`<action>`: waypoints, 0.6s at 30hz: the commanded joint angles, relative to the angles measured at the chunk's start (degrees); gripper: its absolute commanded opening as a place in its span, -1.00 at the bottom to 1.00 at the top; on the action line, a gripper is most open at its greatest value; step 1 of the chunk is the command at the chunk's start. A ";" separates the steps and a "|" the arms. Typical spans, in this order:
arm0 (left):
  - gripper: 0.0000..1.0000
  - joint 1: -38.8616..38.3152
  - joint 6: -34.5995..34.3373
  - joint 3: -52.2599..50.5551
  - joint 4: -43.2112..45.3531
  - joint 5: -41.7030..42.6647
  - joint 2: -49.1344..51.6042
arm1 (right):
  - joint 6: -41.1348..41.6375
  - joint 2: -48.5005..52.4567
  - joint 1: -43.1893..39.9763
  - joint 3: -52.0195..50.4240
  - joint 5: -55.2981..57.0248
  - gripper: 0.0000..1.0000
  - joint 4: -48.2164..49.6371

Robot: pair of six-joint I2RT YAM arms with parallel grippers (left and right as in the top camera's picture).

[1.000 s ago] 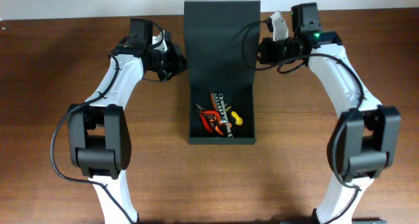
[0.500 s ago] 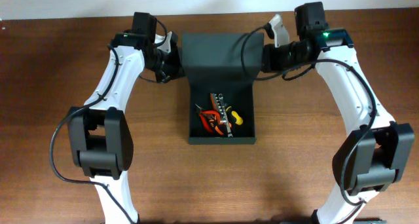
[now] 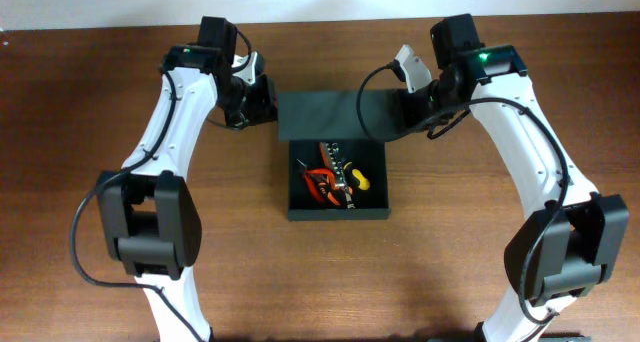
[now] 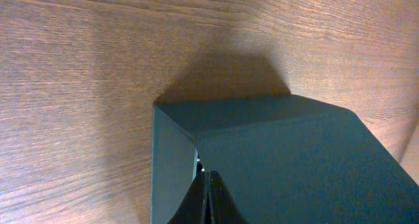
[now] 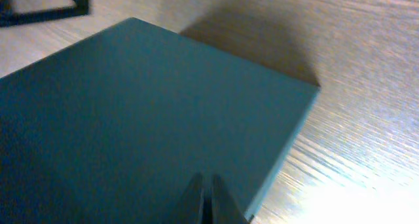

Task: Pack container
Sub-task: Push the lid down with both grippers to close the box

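White arms [image 3: 172,122], black joints [image 3: 150,217], cables [image 3: 372,74]

I've watched the flap lid [image 3: 325,115] of the container [image 3: 337,210] swing down toward 6 o'clock: a second ago its far edge reached almost to the desk's 12 o'clock side, and now it looks much shorter from above, over the box's rear. My left end effector [image 3: 268,100] and right end effector [image 3: 400,112] have come with it, the right one toward 6 o'clock.

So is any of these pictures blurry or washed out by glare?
Overhead: sharp, evenly lit. Left wrist: crisp grain on the wooden table, dark shadow beside the dark green-black matte rectangular box. Right wrist: soft focus, white glare bottom right.
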 commanded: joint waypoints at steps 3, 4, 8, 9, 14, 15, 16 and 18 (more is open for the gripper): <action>-0.96 -0.11 1.84 1.22 -1.16 -4.59 -3.93 | -0.87 -3.10 0.31 0.92 5.95 -0.93 -1.81; -0.96 -0.11 1.86 1.22 -1.33 -5.49 -4.24 | -1.42 -3.28 0.31 0.92 6.14 -0.93 -2.34; -0.96 -0.11 2.64 1.22 -1.51 -6.97 -5.22 | -2.38 -4.15 0.31 0.92 6.36 -0.93 -3.45; -0.96 -0.11 2.64 1.22 -1.51 -7.04 -5.42 | -2.38 -4.52 0.31 0.92 6.36 -0.93 -3.61; -0.96 -0.11 2.64 1.22 -1.57 -7.02 -6.12 | -2.34 -7.19 0.31 0.92 7.02 -0.92 -3.67; -0.99 -0.11 2.64 1.22 -1.60 -6.99 -6.27 | -2.34 -8.02 0.31 0.92 7.52 -0.92 -3.72; -0.96 -0.09 2.64 1.22 -1.62 -7.02 -6.38 | -2.36 -8.81 0.31 0.92 7.76 -0.92 -3.76; -0.92 -0.11 2.64 1.22 -1.81 -6.99 -6.67 | -2.34 -10.29 0.31 0.92 7.85 -0.93 -3.80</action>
